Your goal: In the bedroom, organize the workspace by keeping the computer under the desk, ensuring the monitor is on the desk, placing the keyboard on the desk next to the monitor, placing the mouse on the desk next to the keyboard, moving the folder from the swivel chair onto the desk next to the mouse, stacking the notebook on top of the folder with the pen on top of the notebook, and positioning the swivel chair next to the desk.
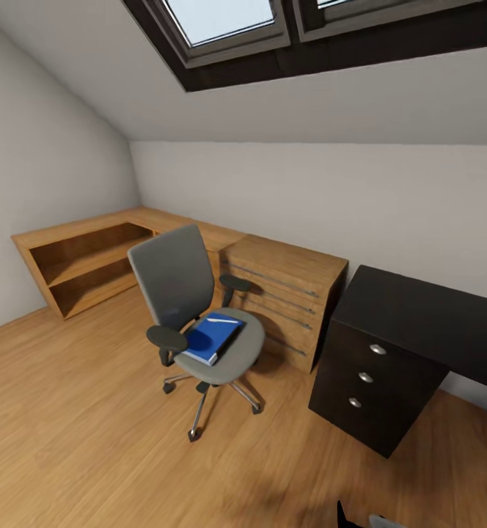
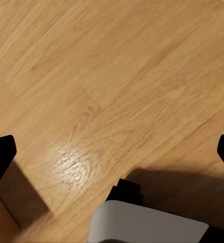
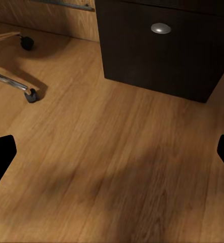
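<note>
Resting on the seat of the swivel chair (image 1: pixel 192 308), the blue folder (image 1: pixel 213 337) carries the pen (image 1: pixel 222 320) on top. The chair stands on the wood floor (image 1: pixel 75 433), left of the black desk (image 1: pixel 412 330), beside a wooden drawer chest (image 1: pixel 287 293). The left hand (image 2: pixel 112 154) and right hand (image 3: pixel 112 154) both hang above the floor, fingers spread wide, empty.

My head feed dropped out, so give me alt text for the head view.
A grey swivel chair stands on the wooden floor, holding a blue folder with a pen on top. To its right are a light wooden drawer chest and the black desk.
</note>
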Controlling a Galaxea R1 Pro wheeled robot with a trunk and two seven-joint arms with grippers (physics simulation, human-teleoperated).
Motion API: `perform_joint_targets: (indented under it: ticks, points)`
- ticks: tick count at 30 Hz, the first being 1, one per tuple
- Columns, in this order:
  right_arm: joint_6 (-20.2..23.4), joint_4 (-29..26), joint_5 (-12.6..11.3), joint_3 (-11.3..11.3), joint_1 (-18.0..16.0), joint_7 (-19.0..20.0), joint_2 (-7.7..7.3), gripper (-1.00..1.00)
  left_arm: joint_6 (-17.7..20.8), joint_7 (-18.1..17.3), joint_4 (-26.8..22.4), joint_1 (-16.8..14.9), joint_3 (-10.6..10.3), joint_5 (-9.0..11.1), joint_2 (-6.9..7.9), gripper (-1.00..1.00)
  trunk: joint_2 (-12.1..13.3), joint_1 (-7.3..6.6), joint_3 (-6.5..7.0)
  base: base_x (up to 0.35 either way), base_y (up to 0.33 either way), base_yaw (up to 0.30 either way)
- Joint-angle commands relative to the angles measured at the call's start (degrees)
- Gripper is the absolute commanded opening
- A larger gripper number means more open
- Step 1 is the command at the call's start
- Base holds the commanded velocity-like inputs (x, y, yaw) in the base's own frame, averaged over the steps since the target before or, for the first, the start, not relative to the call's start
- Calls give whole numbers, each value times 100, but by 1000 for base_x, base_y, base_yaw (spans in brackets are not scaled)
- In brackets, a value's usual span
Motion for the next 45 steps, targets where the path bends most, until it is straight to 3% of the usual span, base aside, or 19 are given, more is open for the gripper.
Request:
perform_joint_targets:
  ticks: [1,45]
  points:
    - [-24,13,3,-38,-6,26,-1,100,-29,8,4,-3,-13,57,3,100,39,-23,13,0,0,0]
    - [-59,-25,-47,-42,-6,19,9,100,-20,8,4,-4,-22,49,-4,100,1803,-989,803,0,0,0]
